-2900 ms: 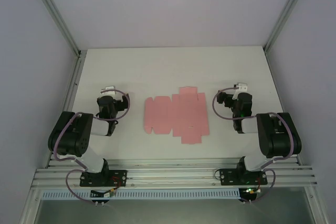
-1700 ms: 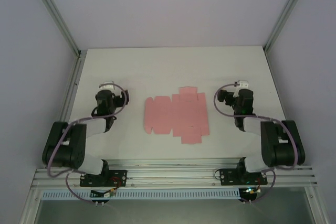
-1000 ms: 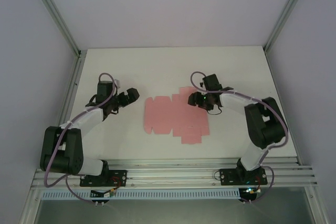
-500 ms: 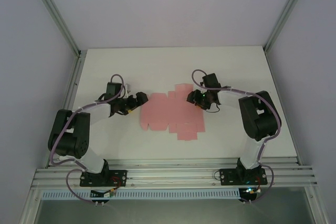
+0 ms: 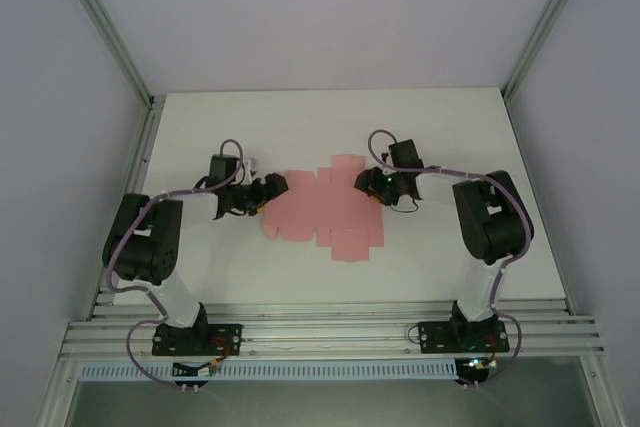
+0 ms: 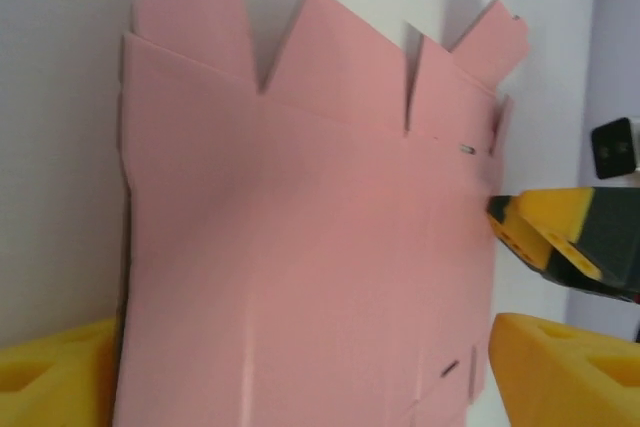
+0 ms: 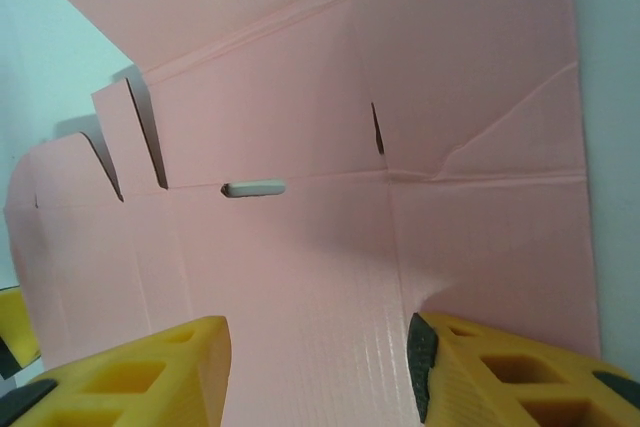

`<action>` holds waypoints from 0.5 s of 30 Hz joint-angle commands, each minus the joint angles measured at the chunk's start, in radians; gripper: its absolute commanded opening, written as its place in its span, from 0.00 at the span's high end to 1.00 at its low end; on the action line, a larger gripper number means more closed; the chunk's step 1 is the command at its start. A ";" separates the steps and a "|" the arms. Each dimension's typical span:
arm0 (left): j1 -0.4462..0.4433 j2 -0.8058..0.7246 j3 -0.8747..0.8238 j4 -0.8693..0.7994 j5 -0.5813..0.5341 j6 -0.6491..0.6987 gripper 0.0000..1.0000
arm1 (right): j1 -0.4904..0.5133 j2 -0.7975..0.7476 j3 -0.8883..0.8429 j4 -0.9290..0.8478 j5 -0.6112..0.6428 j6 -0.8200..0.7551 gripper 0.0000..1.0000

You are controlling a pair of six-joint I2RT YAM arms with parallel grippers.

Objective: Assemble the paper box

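My white table (image 5: 330, 127) carries the paper box (image 5: 325, 212), a pink die-cut sheet lying unfolded near the middle of its surface, creases and cut flaps spread out, one flap jutting toward the far edge and another toward my near edge.

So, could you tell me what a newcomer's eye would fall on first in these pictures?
The pink paper box lies flat and unfolded in the middle of the white table, flaps spread. The left gripper sits at its left edge and the right gripper at its right edge, both with jaws open.
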 commanded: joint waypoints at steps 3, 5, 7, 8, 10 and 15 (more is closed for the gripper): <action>-0.015 -0.033 -0.032 0.089 0.075 -0.016 0.57 | -0.009 0.100 -0.080 -0.126 0.065 0.003 0.48; -0.014 -0.051 -0.028 0.074 0.074 -0.001 0.82 | -0.012 0.087 -0.088 -0.104 0.041 -0.003 0.46; -0.014 -0.071 -0.031 0.076 0.075 0.015 1.00 | -0.017 0.062 -0.092 -0.085 0.013 -0.017 0.44; -0.015 -0.082 -0.033 0.079 0.075 0.023 1.00 | -0.019 0.044 -0.089 -0.084 0.002 -0.029 0.43; -0.014 -0.115 -0.045 0.096 0.081 0.042 1.00 | -0.022 -0.008 -0.086 -0.084 -0.011 -0.054 0.38; -0.015 -0.228 -0.113 0.273 0.133 0.024 1.00 | -0.030 -0.210 -0.128 -0.006 -0.053 -0.079 0.26</action>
